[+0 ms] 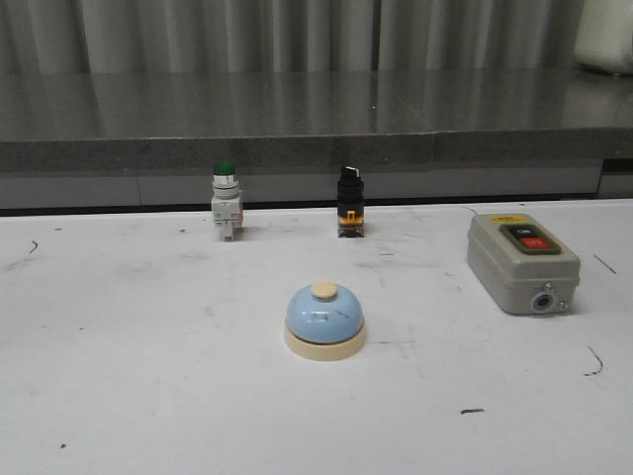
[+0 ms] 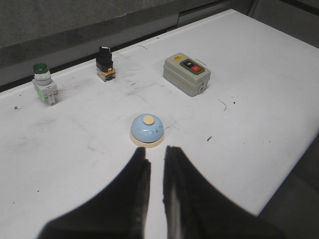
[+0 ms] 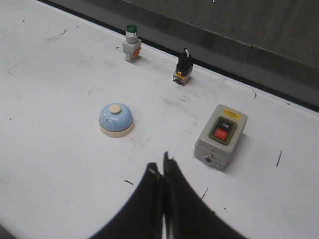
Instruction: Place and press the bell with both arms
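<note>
The small dome-shaped bell (image 1: 324,320) with a pale blue top, cream round base and cream push knob stands upright near the middle of the white, scuffed surface (image 1: 119,396), well away from every edge, with nothing touching it. Along the far edge stand two small switches: a green-capped push button on a grey body (image 1: 226,201) toward the far left, and a black-knobbed selector switch with a yellow base (image 1: 350,202) about midway along that edge. Toward the right edge lies a grey rectangular switch box (image 1: 521,262) with a black ON button and a red OFF button on its top face and a yellow label beside them.

In the left wrist view the left end effector (image 2: 154,160) hangs above the surface near its front edge, its two dark fingers (image 2: 175,172) standing slightly apart with a narrow strip of white showing between them; it grips nothing, and the bell (image 2: 147,129) sits just beyond its tips, apart from them.

In the right wrist view the right end effector (image 3: 160,168) also hangs above the surface, its fingers (image 3: 150,180) pressed together with almost no gap and nothing between them. The bell (image 3: 115,119) and the switch box (image 3: 221,136) both lie beyond it, one to either side, neither touched
</note>
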Controlling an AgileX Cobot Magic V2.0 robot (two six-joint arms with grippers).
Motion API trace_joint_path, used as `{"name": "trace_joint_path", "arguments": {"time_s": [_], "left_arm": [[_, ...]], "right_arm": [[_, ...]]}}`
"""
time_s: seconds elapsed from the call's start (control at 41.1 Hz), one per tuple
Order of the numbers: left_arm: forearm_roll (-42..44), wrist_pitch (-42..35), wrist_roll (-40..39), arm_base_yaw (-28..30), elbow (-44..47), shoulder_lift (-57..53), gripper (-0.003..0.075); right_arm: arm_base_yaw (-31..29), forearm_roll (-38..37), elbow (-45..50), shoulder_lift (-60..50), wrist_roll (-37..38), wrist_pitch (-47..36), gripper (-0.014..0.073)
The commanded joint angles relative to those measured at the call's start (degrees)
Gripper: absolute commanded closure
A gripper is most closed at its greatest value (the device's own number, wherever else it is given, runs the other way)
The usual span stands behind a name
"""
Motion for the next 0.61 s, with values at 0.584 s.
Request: {"name": "trace_joint_path", "arguments": {"time_s": [0.584], "left_arm": [[4.0, -17.7, -0.4, 16.2, 12.9, -11.6, 0.074]], "right_arm": [[-0.4, -0.3, -1.5, 0.3, 0.1, -4.2, 0.0662]]}}
